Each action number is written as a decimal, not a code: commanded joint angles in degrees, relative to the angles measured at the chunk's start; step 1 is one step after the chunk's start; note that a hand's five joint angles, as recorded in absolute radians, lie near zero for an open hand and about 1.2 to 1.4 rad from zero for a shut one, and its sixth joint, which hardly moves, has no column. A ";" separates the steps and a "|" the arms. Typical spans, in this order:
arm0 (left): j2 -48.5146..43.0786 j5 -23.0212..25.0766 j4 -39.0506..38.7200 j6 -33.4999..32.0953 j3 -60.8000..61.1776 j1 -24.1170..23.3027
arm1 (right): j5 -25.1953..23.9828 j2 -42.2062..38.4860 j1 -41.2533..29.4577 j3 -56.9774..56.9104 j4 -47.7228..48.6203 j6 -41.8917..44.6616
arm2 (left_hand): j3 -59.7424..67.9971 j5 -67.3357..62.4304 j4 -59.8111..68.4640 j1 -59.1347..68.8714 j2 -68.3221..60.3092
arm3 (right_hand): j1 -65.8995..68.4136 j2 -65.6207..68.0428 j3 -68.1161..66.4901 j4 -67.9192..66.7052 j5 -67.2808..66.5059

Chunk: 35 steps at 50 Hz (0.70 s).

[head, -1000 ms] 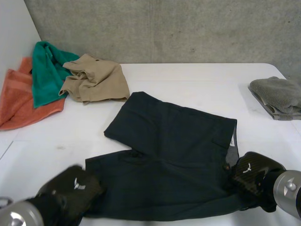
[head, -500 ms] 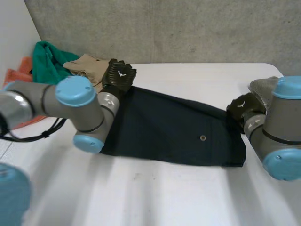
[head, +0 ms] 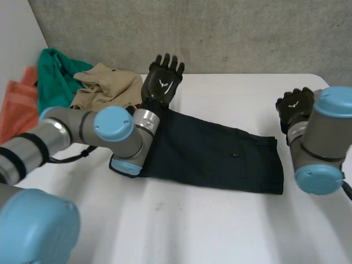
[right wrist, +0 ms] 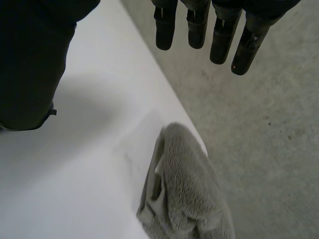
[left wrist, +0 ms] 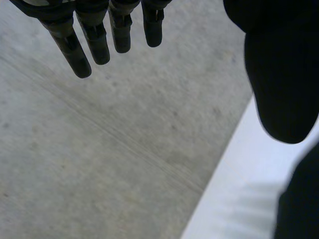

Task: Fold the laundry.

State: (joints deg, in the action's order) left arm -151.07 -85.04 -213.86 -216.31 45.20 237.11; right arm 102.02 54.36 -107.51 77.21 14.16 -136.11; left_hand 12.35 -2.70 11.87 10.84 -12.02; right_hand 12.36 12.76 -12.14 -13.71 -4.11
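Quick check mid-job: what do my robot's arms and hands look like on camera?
The left arm and right arm are grey tubes with round light-blue caps at the joints. The left hand and right hand are black, woven-textured, each with a small white mark on its back.

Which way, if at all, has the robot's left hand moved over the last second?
Yes. The left hand went from the table's near edge to its far side, now raised open beside the beige garment.
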 commanded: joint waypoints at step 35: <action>29.87 -0.39 3.10 15.13 39.44 1.78 | -18.97 11.73 6.43 27.29 -0.10 -16.48 | -2.35 2.70 -1.87 -0.84 2.02 | 67.64 67.24 -67.86 -66.29 -65.89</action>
State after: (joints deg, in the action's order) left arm -121.74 -85.35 -210.73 -201.09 84.61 238.95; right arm 81.46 65.32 -102.49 103.98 14.32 -154.62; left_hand 12.27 -2.70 11.75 10.84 -11.79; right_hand 52.96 67.51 -67.79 -68.08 -54.97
